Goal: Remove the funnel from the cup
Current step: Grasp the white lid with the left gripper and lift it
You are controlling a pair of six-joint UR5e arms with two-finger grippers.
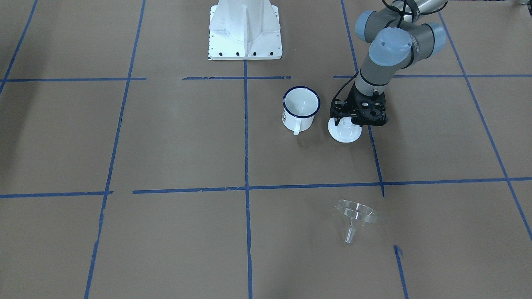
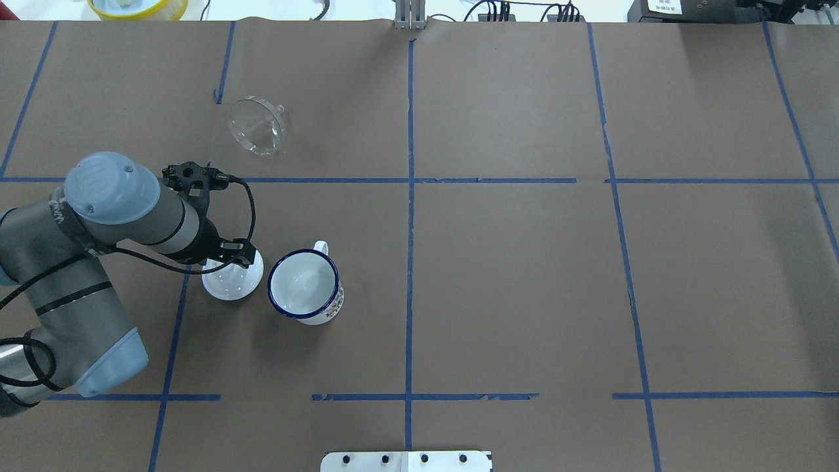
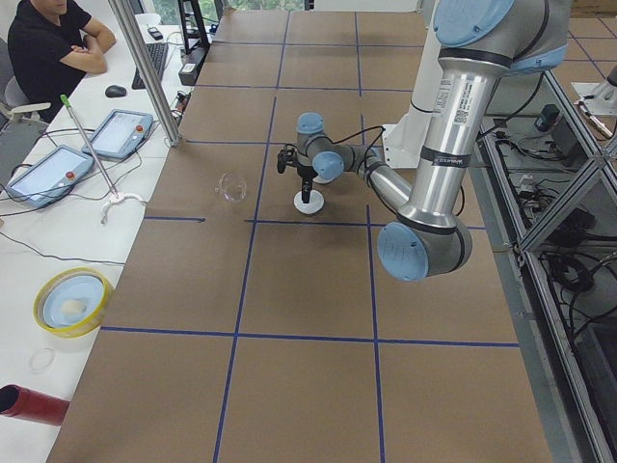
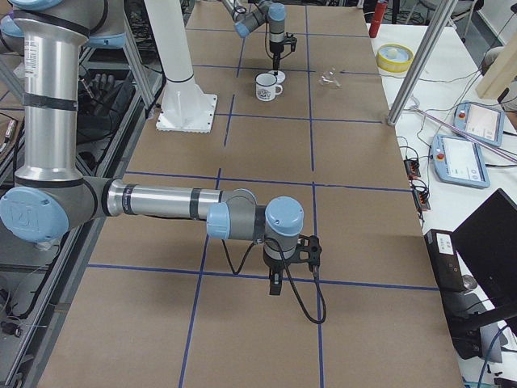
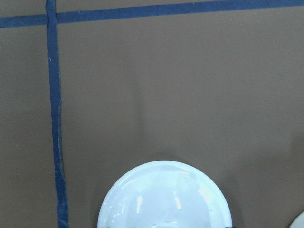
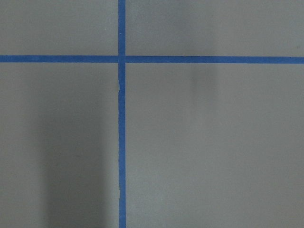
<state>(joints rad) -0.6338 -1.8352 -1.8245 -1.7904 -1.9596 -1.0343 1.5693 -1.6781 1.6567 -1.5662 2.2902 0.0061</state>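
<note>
The clear funnel (image 1: 354, 218) lies on its side on the brown table, far from the cup; it also shows in the overhead view (image 2: 257, 124). The white cup with a dark blue rim (image 1: 301, 109) stands upright and empty (image 2: 305, 286). My left gripper (image 1: 351, 123) hangs directly over a white domed lid (image 1: 345, 133) (image 2: 231, 283) that rests beside the cup. Its fingers are open and do not yet grip the lid. My right gripper (image 4: 275, 287) shows only in the exterior right view, well above bare table, and it is open.
The robot's white base (image 1: 245, 31) stands at the table's edge behind the cup. Blue tape lines (image 1: 246, 137) cross the brown paper. A yellow bowl (image 3: 71, 299) and tablets (image 3: 43, 174) sit on the side bench, where a person is seated.
</note>
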